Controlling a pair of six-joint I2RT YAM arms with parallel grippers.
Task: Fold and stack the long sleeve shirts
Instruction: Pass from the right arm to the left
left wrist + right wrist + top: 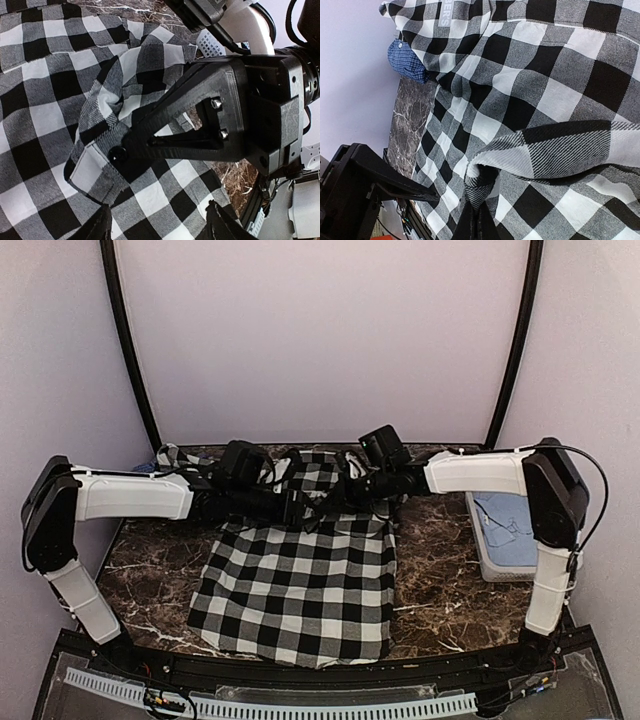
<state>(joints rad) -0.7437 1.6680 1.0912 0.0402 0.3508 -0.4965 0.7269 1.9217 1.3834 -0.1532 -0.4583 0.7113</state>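
Shirts: you have at least three, counting the light blue one in the basket. One black-and-white checked shirt lies spread on the marble table, bunched at its far end. One dark blue shirt shows at its far left corner.
Left gripper: fingers spread above the checked cloth.
Right gripper: pressed together, pinching a raised fold of the checked shirt.
Basket: one, on your right.
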